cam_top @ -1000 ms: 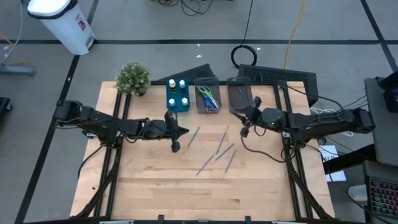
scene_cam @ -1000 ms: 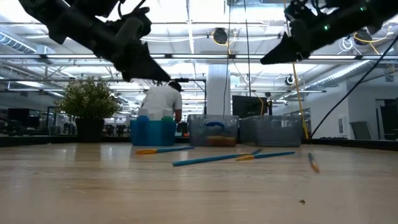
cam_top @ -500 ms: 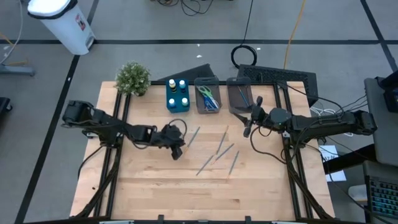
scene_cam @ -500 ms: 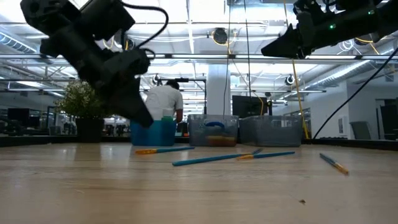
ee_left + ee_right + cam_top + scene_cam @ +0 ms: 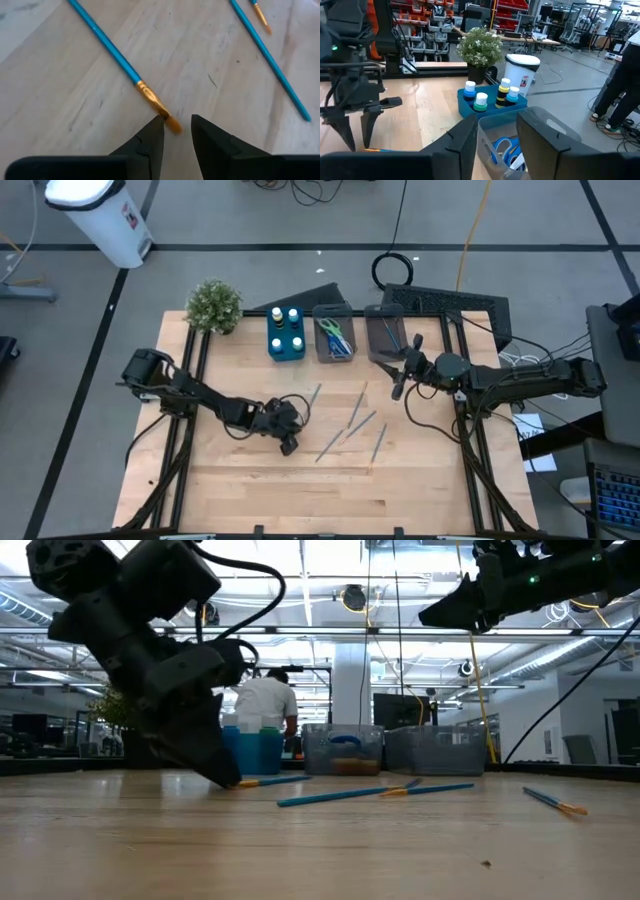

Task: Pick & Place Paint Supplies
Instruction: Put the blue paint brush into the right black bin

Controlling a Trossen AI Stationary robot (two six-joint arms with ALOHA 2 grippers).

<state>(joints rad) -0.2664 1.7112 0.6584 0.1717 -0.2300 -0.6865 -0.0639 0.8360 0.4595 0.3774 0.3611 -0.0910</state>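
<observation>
Taking the blue rectangular bin of capped bottles [image 5: 286, 335] as landmark: two clear grey bins [image 5: 334, 333] stand just beside it in one row, the small green potted plant [image 5: 214, 306] on its other side. Thin blue brushes [image 5: 329, 445] lie scattered on the wooden table [image 5: 250, 490] before it; beyond them is bare wood.

Bench [image 5: 250, 480] was pale wood w/ light grain. Brushes [image 5: 105, 47] had bright blue handles, gold-orange ferrules and tips. Beside the green plant [image 5: 214, 306]: blue bin [image 5: 272, 345] of bottles [image 5: 481, 101], caps all white. Next bin [image 5: 321, 350] clear grey, w/ blue and green scissors [image 5: 335, 336]. Both grippers [image 5: 175, 131] [image 5: 497, 132] were black.
</observation>
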